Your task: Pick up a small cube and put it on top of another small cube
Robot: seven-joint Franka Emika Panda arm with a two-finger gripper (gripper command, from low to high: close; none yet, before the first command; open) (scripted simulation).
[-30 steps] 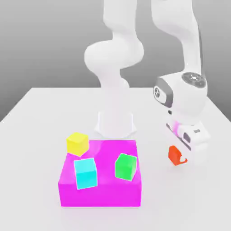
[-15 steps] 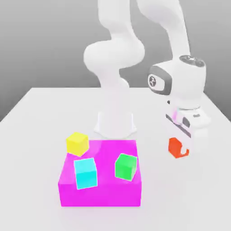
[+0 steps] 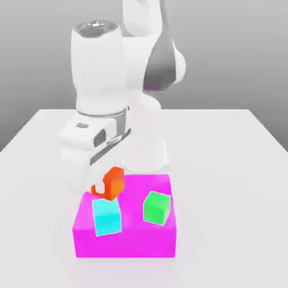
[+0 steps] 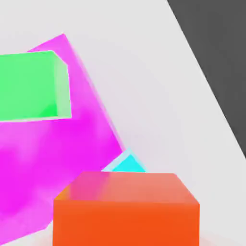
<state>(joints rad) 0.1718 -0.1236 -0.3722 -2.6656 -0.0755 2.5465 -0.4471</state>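
Observation:
My gripper [image 3: 107,189] is shut on the small red-orange cube [image 3: 115,181] and holds it in the air. The cube hangs just above the far edge of a cyan cube [image 3: 107,217], which rests on a magenta block [image 3: 129,239] at the exterior view's left. In the hand view the small cube [image 4: 126,209] is close up, with a corner of the cyan cube [image 4: 129,165] peeking out just past it. The hand's white body [image 3: 93,146] stands over the block's far left corner.
A green cube [image 3: 156,207] sits on the magenta block toward the exterior view's right, and it is large in the hand view [image 4: 31,86]. The arm's white base column [image 3: 147,143] rises just behind the block. White table [image 3: 236,185] surrounds the block.
The arm has swung from the exterior view's right across to the left, carrying the small cube from beside the block to above the cyan cube. The hand now hides the yellow cube.

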